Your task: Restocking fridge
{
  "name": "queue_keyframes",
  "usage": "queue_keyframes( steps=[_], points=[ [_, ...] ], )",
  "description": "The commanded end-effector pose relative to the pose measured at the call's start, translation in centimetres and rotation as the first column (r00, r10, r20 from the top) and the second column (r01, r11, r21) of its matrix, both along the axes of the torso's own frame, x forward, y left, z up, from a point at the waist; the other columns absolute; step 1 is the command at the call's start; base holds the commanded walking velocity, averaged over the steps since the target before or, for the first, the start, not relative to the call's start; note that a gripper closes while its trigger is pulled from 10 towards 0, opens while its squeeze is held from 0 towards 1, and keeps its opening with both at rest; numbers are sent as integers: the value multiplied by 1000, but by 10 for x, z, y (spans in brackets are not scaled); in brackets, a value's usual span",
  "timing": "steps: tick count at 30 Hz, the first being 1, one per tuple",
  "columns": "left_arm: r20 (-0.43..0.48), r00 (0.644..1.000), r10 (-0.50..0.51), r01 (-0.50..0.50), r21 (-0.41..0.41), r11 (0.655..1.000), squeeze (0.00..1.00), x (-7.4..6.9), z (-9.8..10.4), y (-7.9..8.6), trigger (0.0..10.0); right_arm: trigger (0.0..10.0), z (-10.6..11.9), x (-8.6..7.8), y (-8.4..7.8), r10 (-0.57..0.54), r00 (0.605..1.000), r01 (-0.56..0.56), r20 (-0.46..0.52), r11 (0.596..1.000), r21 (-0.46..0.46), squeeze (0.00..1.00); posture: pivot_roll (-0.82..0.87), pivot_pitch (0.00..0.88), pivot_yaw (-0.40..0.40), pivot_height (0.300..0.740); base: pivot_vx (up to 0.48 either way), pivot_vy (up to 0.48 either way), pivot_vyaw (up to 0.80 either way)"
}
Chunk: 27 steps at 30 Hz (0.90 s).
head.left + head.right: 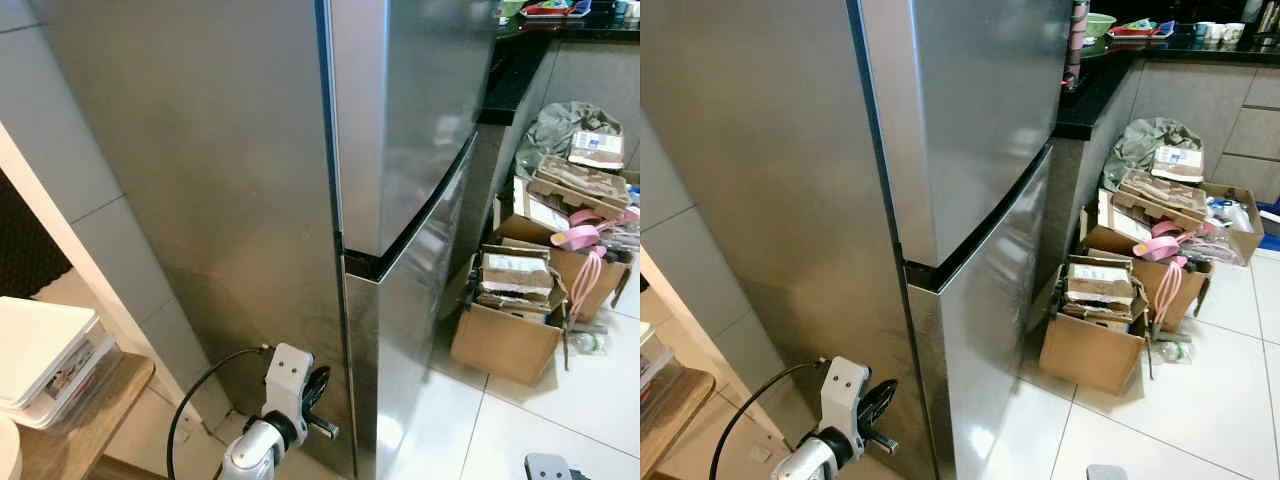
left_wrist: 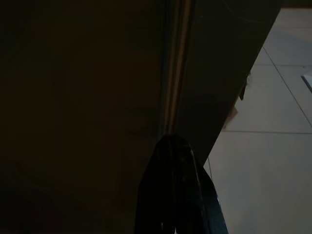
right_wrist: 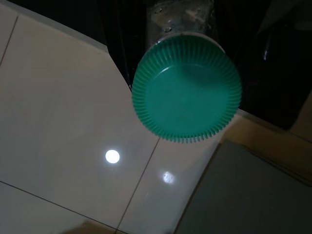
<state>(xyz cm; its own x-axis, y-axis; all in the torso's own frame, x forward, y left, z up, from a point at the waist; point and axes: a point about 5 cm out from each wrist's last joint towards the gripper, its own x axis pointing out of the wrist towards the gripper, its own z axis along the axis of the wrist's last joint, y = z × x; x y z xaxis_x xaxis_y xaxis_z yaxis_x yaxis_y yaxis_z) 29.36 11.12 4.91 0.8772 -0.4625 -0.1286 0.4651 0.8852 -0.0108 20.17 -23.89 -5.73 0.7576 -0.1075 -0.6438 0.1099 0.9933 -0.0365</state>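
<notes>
The steel fridge (image 1: 240, 200) stands with its upper door (image 1: 420, 100) and lower door (image 1: 400, 330) both closed. My left gripper (image 1: 318, 388) is low at the fridge's left corner, next to the lower door's edge, fingers together and holding nothing. In the dark left wrist view its fingers (image 2: 173, 195) point along the seam between the fridge's side and door. In the right wrist view a clear bottle with a ribbed green cap (image 3: 187, 90) is seen end on over the floor tiles, with my right gripper (image 3: 181, 14) shut on its body. A bit of my right arm (image 1: 545, 467) shows at the bottom edge.
Open cardboard boxes (image 1: 510, 320) full of flattened card and pink items crowd the floor right of the fridge, under a black counter (image 1: 520, 60). A wooden table (image 1: 70, 440) with white containers (image 1: 40, 360) stands at my left. White tile floor (image 1: 520, 430) lies before the fridge.
</notes>
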Motion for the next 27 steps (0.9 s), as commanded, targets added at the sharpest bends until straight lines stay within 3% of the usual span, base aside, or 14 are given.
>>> queue_keyframes(
  steps=[1, 16, 27],
  points=[
    [-24, 1000, 14, -14, 20, 1000, 0, 0, -6, -1, 10000, 10000, 0, -3, -3, -4, 1000, 4, 3, 1000, 4, 0, -21, 106, 46, 740, 0, 0, 0],
    [4, 999, 53, -53, 44, 998, 0, 28, 10, -8, 10000, 10000, 4, -2, -10, -10, 999, 10, 30, 1000, -8, 0, -40, 201, 47, 740, 0, 0, 0],
    [23, 995, 96, -97, 59, 993, 0, 36, 15, -9, 10000, 10000, 7, -1, -13, -7, 998, 7, 67, 1000, -11, 0, -34, 248, 40, 740, 0, 0, 0]
  ],
)
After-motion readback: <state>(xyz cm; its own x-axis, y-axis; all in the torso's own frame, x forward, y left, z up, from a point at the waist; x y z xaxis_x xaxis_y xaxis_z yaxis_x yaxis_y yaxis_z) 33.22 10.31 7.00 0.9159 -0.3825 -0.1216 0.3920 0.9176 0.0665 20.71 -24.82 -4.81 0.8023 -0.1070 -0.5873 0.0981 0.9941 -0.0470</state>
